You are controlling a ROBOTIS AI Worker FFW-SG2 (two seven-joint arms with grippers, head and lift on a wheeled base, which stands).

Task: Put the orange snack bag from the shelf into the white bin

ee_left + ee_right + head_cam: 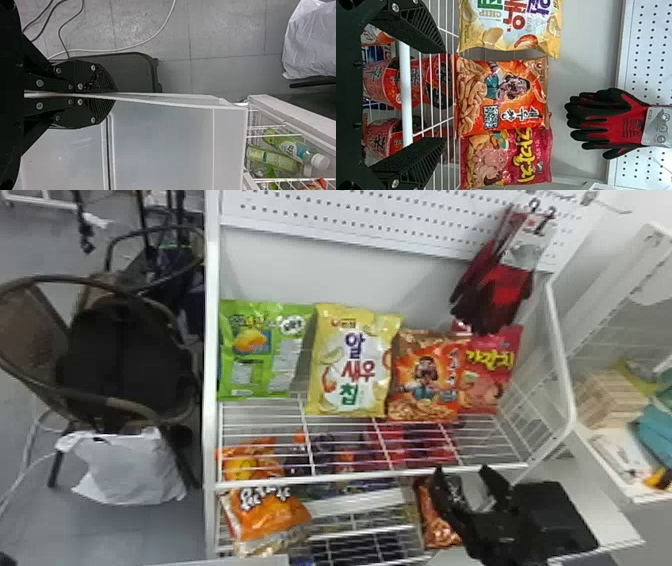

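The orange snack bag (425,377) stands upright on the upper wire shelf, between a yellow bag and a pink-red one. My right gripper (462,485) is below and in front of that shelf's front edge, its fingers spread. In the right wrist view the orange snack bag (502,97) faces the open right gripper (443,95), which has nothing between its fingers and is apart from the bag. In the left wrist view my left gripper (115,94) is shut on the wall of the white bin (166,138).
A green bag (265,350) and a yellow bag (350,360) stand on the same shelf. Red-black gloves (495,295) hang above its right part. The white shelf front bar (370,477) crosses above a lower level with another orange bag (272,515). A chair stands left.
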